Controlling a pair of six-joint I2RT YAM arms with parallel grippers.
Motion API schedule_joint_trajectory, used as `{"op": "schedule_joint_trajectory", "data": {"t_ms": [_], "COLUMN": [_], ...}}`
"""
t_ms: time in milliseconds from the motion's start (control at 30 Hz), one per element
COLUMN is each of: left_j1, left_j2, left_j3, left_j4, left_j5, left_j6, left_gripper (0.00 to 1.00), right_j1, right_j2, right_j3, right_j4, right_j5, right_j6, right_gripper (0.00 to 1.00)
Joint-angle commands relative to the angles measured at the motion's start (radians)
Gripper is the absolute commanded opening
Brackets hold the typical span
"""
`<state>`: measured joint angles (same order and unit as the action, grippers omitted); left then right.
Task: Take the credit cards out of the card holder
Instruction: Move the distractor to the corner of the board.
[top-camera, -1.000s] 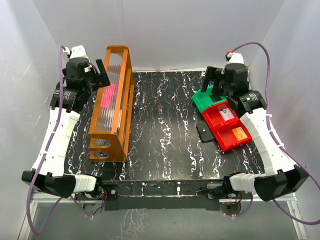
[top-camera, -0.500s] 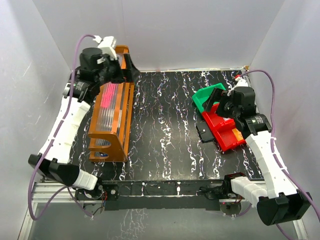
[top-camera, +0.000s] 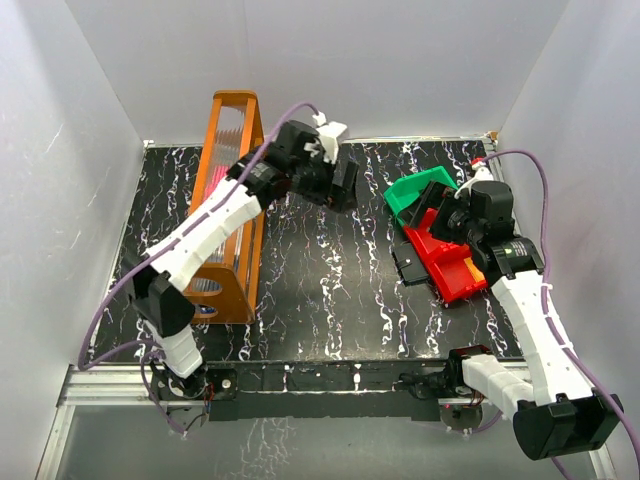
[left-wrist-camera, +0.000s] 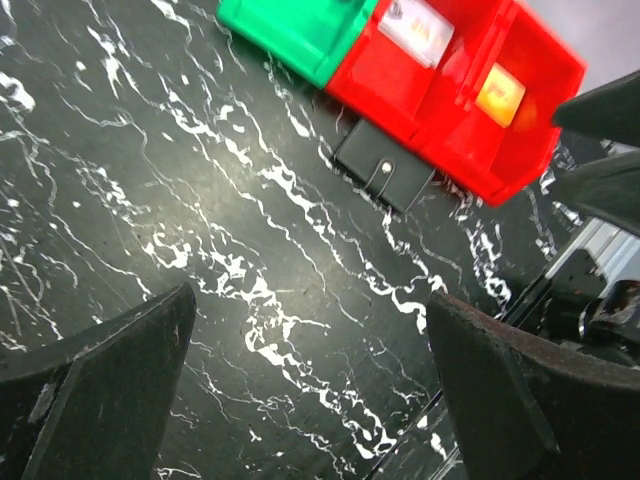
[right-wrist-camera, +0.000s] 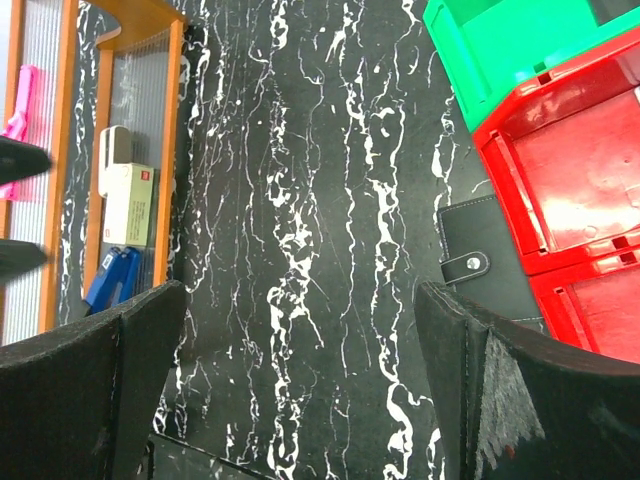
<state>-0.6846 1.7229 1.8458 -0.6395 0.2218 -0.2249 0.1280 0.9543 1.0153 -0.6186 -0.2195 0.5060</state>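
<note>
The card holder (top-camera: 411, 263) lies flat and closed on the black marble table, its right side tucked under the red bins. It shows as a dark wallet with a snap strap in the left wrist view (left-wrist-camera: 385, 178) and the right wrist view (right-wrist-camera: 474, 262). The credit cards are hidden. My left gripper (top-camera: 340, 190) (left-wrist-camera: 310, 300) hangs open over the table's middle, left of the holder, with nothing between its fingers. My right gripper (top-camera: 446, 216) (right-wrist-camera: 300, 290) is open and empty above the bins, close to the holder.
Two joined red bins (top-camera: 455, 258) hold a white item (left-wrist-camera: 415, 25) and an orange item (left-wrist-camera: 500, 95). A green bin (top-camera: 412, 195) adjoins them at the back. An orange rack (top-camera: 225, 215) with clear dividers, a pink item and office supplies stands along the left.
My left arm has swung from the rack at the back left out over the table's middle. The right arm has shifted slightly forward over the bins. Both grippers stayed open.
</note>
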Motion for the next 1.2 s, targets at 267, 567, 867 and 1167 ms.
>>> {"op": "schedule_joint_trajectory", "data": {"t_ms": [267, 567, 867, 1167], "left_j1": [-0.064, -0.045, 0.087, 0.194], "left_j2": [0.141, 0.333, 0.338, 0.216], "left_j3": [-0.193, -0.146, -0.245, -0.402], "left_j4": [0.056, 0.013, 0.018, 0.010], "left_j5": [-0.259, -0.421, -0.476, -0.570], "left_j6": [-0.033, -0.103, -0.145, -0.174], "left_gripper": [0.99, 0.99, 0.99, 0.99], "right_j1": [-0.008, -0.009, -0.009, -0.008], "right_j2": [0.013, 0.008, 0.003, 0.020], "right_j3": [-0.036, -0.068, -0.100, -0.110], "right_j4": [0.047, 0.043, 0.033, 0.036], "right_j5": [-0.050, -0.063, -0.062, -0.065], "right_j6": [0.044, 0.075, 0.084, 0.089], "right_gripper": [0.98, 0.98, 0.98, 0.98]}}
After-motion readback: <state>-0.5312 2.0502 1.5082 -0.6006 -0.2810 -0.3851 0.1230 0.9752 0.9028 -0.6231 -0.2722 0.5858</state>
